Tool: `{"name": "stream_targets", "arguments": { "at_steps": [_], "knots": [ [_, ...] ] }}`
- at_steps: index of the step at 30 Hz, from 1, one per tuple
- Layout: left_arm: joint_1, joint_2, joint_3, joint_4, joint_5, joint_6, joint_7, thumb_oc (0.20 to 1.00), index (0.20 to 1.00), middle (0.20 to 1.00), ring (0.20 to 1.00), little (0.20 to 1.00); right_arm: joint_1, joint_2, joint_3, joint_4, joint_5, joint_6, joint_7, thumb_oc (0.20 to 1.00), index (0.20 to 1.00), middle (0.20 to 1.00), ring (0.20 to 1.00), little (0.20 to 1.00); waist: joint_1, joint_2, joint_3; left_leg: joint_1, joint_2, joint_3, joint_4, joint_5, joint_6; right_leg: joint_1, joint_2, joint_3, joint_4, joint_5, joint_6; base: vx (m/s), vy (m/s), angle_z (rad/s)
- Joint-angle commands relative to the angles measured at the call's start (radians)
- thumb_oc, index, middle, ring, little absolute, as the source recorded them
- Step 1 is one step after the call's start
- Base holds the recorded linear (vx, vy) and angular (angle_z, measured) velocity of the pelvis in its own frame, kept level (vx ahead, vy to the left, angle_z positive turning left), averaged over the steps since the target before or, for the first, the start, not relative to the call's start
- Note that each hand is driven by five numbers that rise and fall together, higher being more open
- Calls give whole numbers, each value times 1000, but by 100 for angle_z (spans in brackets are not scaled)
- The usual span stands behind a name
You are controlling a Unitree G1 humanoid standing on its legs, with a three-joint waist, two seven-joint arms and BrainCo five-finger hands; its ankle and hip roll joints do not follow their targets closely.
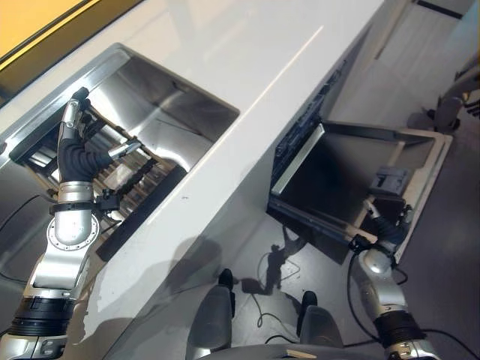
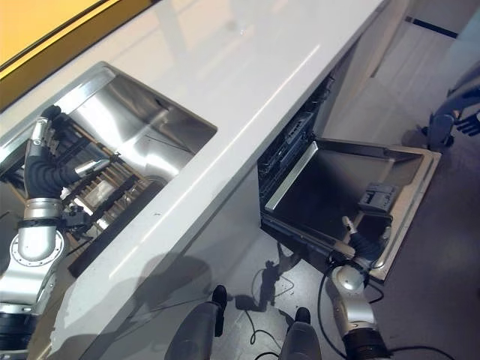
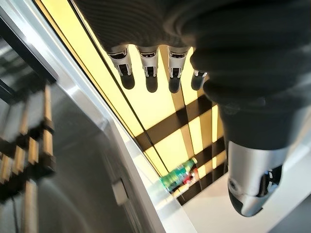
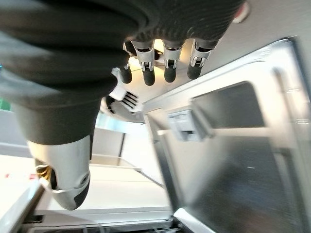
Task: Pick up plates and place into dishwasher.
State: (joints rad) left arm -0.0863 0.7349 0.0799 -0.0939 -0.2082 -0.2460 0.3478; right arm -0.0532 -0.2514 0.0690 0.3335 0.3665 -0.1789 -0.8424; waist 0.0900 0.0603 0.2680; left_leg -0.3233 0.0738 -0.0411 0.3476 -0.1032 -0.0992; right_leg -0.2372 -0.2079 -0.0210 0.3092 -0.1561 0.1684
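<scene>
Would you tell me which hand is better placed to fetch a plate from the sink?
Left, I'd judge: the left hand hangs open over the steel sink and its dark rack, while the open right hand sits by the dishwasher door.

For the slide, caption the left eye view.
Left hand open over the sink's dish rack; right hand beside the open dishwasher door.

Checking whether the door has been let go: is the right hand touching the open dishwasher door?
Cannot tell. In the left eye view the right hand overlaps the outer edge of the open stainless dishwasher door; in the right wrist view its relaxed fingers hold nothing, the door beyond.
</scene>
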Motion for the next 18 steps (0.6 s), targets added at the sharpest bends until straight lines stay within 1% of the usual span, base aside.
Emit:
{"name": "stream_targets", "arguments": {
  "at_steps": [1, 4, 5, 6, 7, 8, 9, 10, 11, 12, 13, 14, 16, 17, 18],
  "knots": [
    [-40, -36, -33, -6, 36, -84, 73, 1000, 1000, 1000, 1000, 1000, -6, -16, -7, 12, 25, -101, -54, 1000, 1000, 1000, 1000, 1000, -9, 51, -18, -49, 32, -100, -124, 122, -20, -34, 14, 26, 6, 43, -44, -187, 75, -15],
    [-42, -68, -62, -12, 48, -104, 114, 1000, 1000, 1000, 1000, 1000, -34, -35, 1, 49, 54, -111, -70, 1000, 1000, 1000, 1000, 1000, -20, 86, 16, -72, 24, -109, -96, 123, -21, -95, 36, 49, 80, 21, -65, -200, 135, -11],
    [-38, -81, -70, -18, 60, -111, 130, 1000, 1000, 1000, 1000, 1000, -50, -45, -2, 62, 62, -116, -72, 1000, 1000, 1000, 1000, 1000, -24, 95, 36, -94, 21, -113, -59, 115, -26, -121, 41, 58, 117, 12, -71, -193, 198, -18],
    [-30, -90, -77, -23, 75, -118, 152, 1000, 1000, 1000, 1000, 1000, -67, -58, -4, 77, 60, -115, -73, 1000, 1000, 1000, 1000, 1000, -23, 104, 62, -120, 16, -125, -12, 124, -37, -143, 49, 61, 155, 4, -79, -153, 220, -14],
    [-15, -101, -82, -18, 90, -137, 173, 1000, 1000, 1000, 1000, 1000, -83, -72, -2, 87, 71, -117, -69, 1000, 1000, 1000, 1000, 1000, -22, 117, 85, -139, 12, -135, 10, 128, -38, -171, 60, 69, 204, -10, -84, -182, 281, -12],
    [-9, -108, -90, -17, 98, -161, 203, 1000, 1000, 1000, 1000, 1000, -105, -78, 5, 101, 92, -140, -74, 1000, 1000, 1000, 1000, 1000, -13, 139, 114, -160, 8, -145, -3, 165, -37, -208, 80, 75, 267, -36, -87, -215, 282, -18],
    [-15, -110, -97, -17, 108, -176, 225, 1000, 1000, 1000, 1000, 1000, -129, -79, 8, 126, 101, -169, -86, 1000, 1000, 1000, 1000, 1000, -1, 153, 138, -180, 5, -146, -20, 186, -34, -240, 92, 77, 319, -62, -90, -206, 220, -35],
    [-23, -108, -99, -16, 110, -184, 232, 1000, 1000, 1000, 1000, 1000, -144, -79, 7, 149, 110, -192, -94, 1000, 1000, 1000, 1000, 1000, 6, 156, 151, -198, 1, -145, -15, 193, -32, -260, 95, 77, 349, -80, -94, -143, 125, -40],
    [-31, -102, -95, -13, 103, -187, 235, 1000, 1000, 1000, 1000, 1000, -162, -80, 0, 177, 123, -209, -87, 1000, 1000, 1000, 1000, 1000, 10, 155, 159, -205, -8, -138, -4, 157, -19, -288, 90, 79, 389, -97, -95, -85, 105, -31],
    [-43, -95, -93, -5, 88, -188, 231, 1000, 1000, 1000, 1000, 1000, -185, -78, -10, 201, 138, -221, -102, 1000, 1000, 1000, 1000, 1000, 12, 152, 174, -223, -21, -134, 34, 115, -11, -334, 85, 88, 457, -120, -95, -68, 168, -24],
    [-64, -99, -104, -3, 88, -176, 235, 1000, 1000, 1000, 1000, 1000, -215, -78, -11, 214, 129, -222, -135, 1000, 1000, 1000, 1000, 1000, 11, 150, 199, -258, -48, -133, 99, 86, -16, -383, 72, 94, 525, -131, -95, -32, 159, -20],
    [-70, -98, -106, -2, 88, -169, 232, 1000, 1000, 1000, 1000, 1000, -222, -78, -10, 215, 131, -223, -150, 1000, 1000, 1000, 1000, 1000, 11, 146, 202, -275, -57, -130, 122, 75, -16, -402, 65, 98, 547, -138, -95, -12, 146, -24],
    [-77, -100, -114, -3, 85, -162, 235, 1000, 1000, 1000, 1000, 1000, -242, -86, -19, 206, 134, -215, -206, 1000, 1000, 1000, 1000, 1000, -5, 148, 223, -326, -71, -117, 223, 31, -8, -461, 50, 121, 618, -155, -104, 41, 144, -11],
    [-80, -102, -117, 1, 89, -168, 238, 1000, 1000, 1000, 1000, 1000, -250, -87, -30, 212, 132, -224, -226, 1000, 1000, 1000, 1000, 1000, -10, 149, 234, -351, -82, -119, 266, 11, -5, -493, 46, 135, 647, -157, -105, 73, 148, -5],
    [-84, -100, -120, 3, 88, -171, 239, 1000, 1000, 1000, 1000, 1000, -257, -91, -45, 226, 143, -240, -251, 1000, 1000, 1000, 1000, 1000, -15, 149, 246, -380, -93, -117, 318, -20, 1, -523, 39, 148, 685, -173, -106, 52, 101, -3]
  ]
}}
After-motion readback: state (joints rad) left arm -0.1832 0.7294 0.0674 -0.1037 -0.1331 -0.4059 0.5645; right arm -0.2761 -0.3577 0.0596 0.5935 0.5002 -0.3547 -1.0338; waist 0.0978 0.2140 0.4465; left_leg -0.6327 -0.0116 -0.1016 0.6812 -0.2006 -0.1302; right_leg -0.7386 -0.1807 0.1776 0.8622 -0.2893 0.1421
